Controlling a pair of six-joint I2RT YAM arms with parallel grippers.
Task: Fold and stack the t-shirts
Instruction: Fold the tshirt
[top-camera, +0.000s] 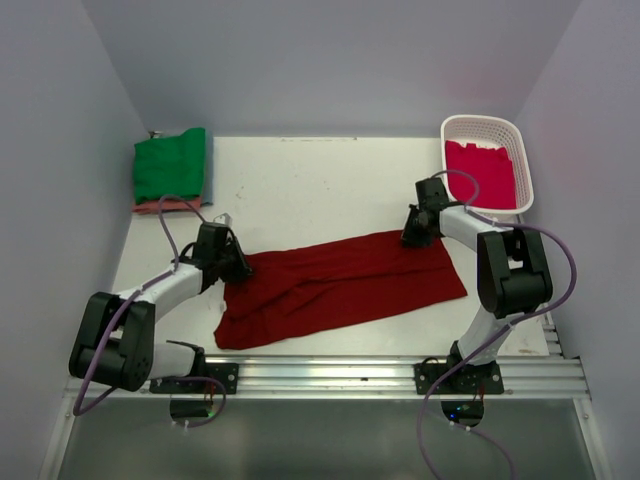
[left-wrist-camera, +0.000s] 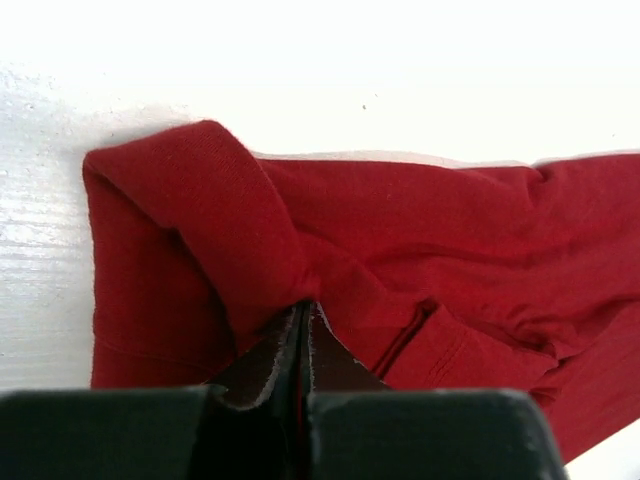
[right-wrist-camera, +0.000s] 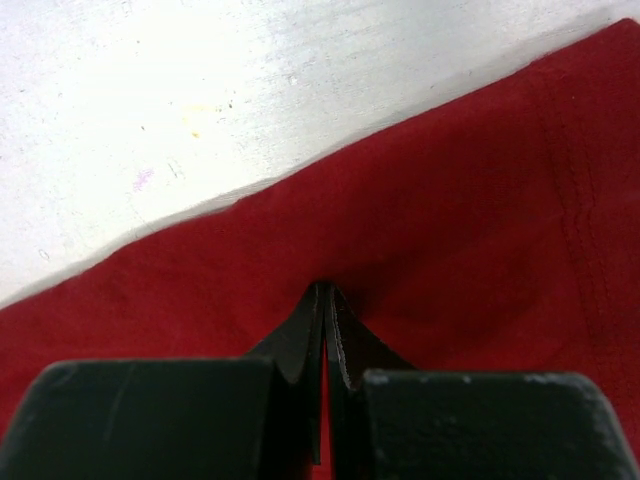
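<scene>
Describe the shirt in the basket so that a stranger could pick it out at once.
Start at the white table and go to its far right corner, where a white lattice basket stands. The shirt lies inside it. It is bright crimson-pink, unlike the darker red shirt spread out mid-table and the folded green shirt at the far left.

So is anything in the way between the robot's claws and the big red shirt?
Nothing visible. The left gripper and the right gripper are both pinched shut right on the dark red shirt, at opposite ends.
</scene>
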